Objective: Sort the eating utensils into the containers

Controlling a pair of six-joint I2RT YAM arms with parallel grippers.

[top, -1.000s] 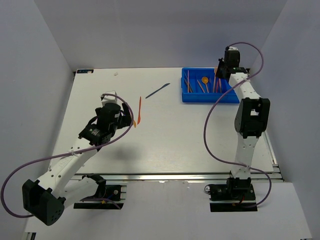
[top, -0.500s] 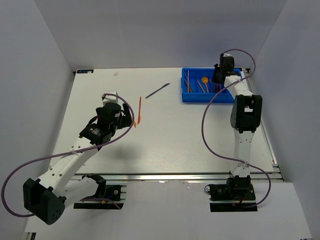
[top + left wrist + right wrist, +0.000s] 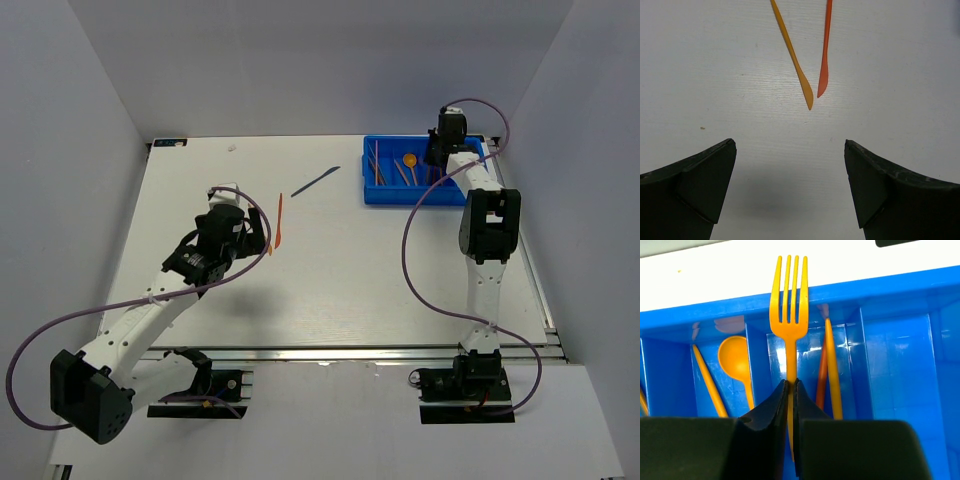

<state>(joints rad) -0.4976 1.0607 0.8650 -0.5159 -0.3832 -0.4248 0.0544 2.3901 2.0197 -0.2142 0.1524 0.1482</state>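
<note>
My right gripper (image 3: 791, 382) is shut on the handle of an orange fork (image 3: 789, 295), held over a middle compartment of the blue tray (image 3: 890, 290) with its tines toward the far wall. That compartment holds an orange handle (image 3: 832, 370) and a red-orange one (image 3: 821, 375). An orange spoon (image 3: 734, 357) lies one compartment to the left. My left gripper (image 3: 789, 145) hangs open above the table, just short of the tips of an orange knife (image 3: 790, 50) and a red-orange knife (image 3: 826, 45). A dark knife (image 3: 316, 181) lies farther back.
The blue tray (image 3: 420, 197) stands at the table's back right, with my right gripper (image 3: 437, 155) over it. Both orange knives (image 3: 278, 222) lie left of centre beside my left gripper (image 3: 252, 236). Grey walls close in the table on three sides.
My right gripper has moved left and down from the tray's far right corner to over the tray's compartments, with the fork in it. My left arm has hardly moved.
</note>
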